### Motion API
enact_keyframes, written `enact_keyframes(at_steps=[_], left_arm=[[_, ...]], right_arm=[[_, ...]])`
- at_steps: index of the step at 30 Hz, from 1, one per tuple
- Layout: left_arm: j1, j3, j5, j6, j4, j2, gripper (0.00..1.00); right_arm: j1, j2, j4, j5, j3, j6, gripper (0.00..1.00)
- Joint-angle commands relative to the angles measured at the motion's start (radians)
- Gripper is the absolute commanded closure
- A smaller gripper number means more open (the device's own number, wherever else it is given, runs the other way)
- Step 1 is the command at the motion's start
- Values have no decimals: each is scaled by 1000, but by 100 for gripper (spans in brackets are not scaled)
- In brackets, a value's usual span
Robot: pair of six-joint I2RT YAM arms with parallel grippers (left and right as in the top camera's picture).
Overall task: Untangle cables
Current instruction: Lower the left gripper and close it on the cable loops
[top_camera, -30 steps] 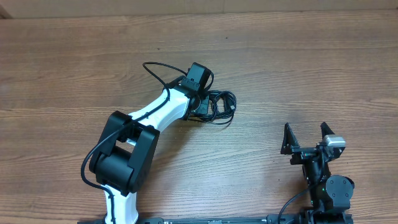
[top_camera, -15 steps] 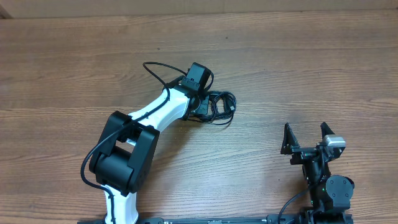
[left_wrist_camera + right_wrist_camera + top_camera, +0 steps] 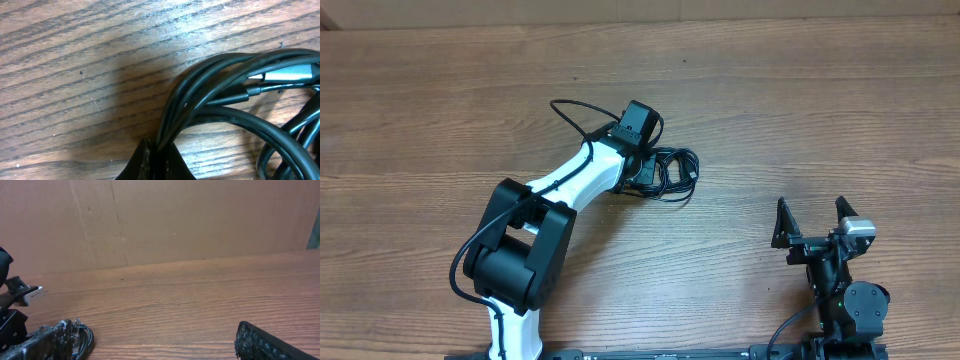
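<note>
Wooden worktop (image 3: 800, 100) carrying everything. Left gripper (image 3: 155, 154) sitting at mid-worktop, jaws looking closed, pinching several strands. Right gripper (image 3: 812, 222) waiting near front right, well apart, jaws gaping wide. Cables (image 3: 675, 172) lying in tight black bundle just right of left wrist: likely light, limp, smooth-jacketed, snagging where loops are crossing. Metal-tipped plug (image 3: 292, 74) showing; stiff end probably offering best hold for pulling free.

Looks like a robotics lab bench here: a wood-grain table (image 3: 820, 110), a white-and-black left arm (image 3: 575, 175) and a black right arm (image 3: 842, 290) both based along its near edge, and a plain cardboard wall (image 3: 175, 220) closing off the far side.
</note>
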Motion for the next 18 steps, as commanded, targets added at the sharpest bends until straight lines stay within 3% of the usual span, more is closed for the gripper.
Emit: enact_keyframes(at_steps=[1,18], left_arm=[[-13,-18,2,13,-26,21,96],[-13,-13,-6,56,-46,-47,96]], right_arm=[[1,-10,6,10,-10,4,0],[1,-10,6,10,-10,4,0]])
